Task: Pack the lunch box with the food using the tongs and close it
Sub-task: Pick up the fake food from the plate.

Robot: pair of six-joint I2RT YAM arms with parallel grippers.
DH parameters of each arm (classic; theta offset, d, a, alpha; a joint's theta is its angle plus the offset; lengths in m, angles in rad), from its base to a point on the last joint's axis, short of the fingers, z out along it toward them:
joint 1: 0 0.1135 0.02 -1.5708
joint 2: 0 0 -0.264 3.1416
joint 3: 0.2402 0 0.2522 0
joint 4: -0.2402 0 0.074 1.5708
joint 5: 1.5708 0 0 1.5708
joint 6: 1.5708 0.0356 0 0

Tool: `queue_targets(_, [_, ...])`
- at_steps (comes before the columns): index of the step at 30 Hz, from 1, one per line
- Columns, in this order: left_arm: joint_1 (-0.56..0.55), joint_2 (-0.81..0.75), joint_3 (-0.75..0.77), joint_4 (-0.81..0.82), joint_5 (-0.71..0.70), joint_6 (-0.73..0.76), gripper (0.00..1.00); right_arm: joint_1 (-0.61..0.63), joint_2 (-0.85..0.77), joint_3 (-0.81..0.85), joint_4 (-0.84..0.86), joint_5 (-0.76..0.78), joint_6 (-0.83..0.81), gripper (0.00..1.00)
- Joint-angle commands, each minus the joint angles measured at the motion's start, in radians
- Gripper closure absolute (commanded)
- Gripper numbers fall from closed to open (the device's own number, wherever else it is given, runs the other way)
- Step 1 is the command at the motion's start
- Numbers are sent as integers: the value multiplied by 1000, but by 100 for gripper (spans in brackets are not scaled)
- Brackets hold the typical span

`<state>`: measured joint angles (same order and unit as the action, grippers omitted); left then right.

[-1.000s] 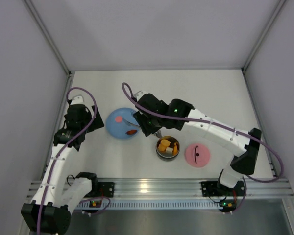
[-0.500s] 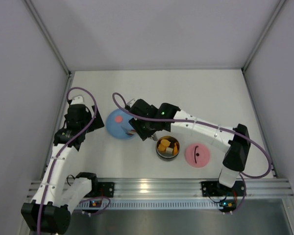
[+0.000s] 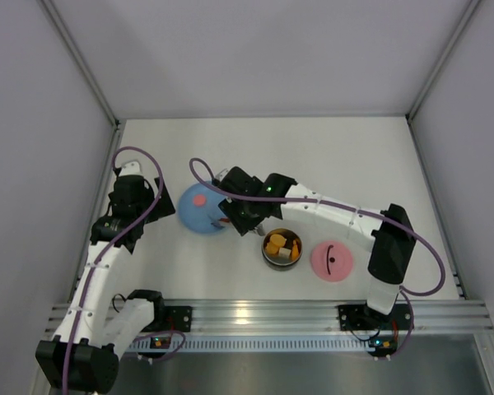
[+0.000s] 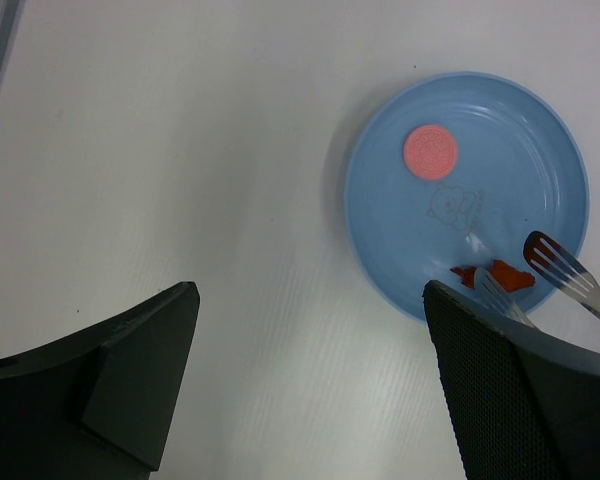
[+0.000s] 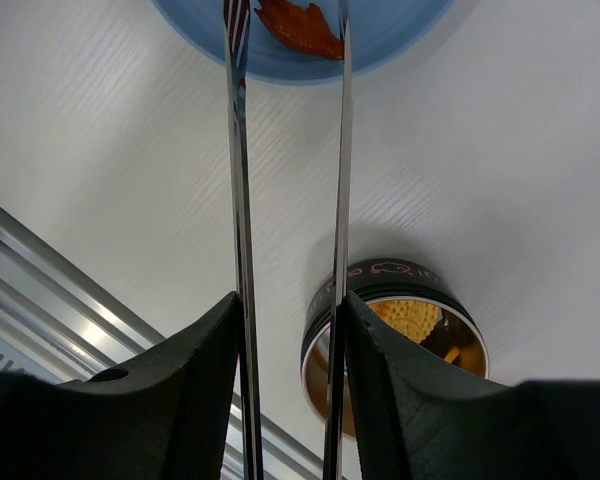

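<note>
Top view: the right gripper (image 3: 237,216) is hovering at the right edge of the blue plate (image 3: 193,217). The lunch box (image 3: 281,247) is sitting uncovered on the worktop (image 3: 313,156), its pink lid (image 3: 332,260) lying just beside it. Left wrist view: the left gripper (image 4: 310,390) is holding nothing, its fingers (image 4: 130,370) standing wide apart. Right wrist view: the right fingers (image 5: 180,400) are clamping the tongs (image 5: 238,200), an orange-red piece (image 5: 302,30) lying on the plate between the tips.

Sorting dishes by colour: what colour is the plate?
The plate is light blue with a faint bear outline; the left wrist view shows it best.
</note>
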<state>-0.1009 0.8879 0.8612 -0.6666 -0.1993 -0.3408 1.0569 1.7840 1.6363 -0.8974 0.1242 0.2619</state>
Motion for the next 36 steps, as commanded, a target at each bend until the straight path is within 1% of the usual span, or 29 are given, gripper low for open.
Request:
queue_targets(1, [-5,2,-5,15,-9,6,1,-15,25,5,66,-17,-18,57])
queue_targets(10, [-5,0,-4,13,-9,6,1,-21,15,-4,43,6,-30,57])
queue_targets(24, [-5,-1,-5,15,-8,6,1,-21,72,40,20,2,-38,58])
queue_targets(31, [-5,-1,-5,13,-6,8,1,-21,84,60,22,-8,-36,64])
queue_targets(33, [-5,-1,-5,15,-6,6,1,-21,81,62,18,-6,-32,67])
queue_targets(34, [-5,-1,-5,15,-6,6,1,-21,78,65,20,-6,-32,70])
queue_targets(36, [-5,-1,-5,13,-8,8,1,-21,72,69,18,-6,-30,71])
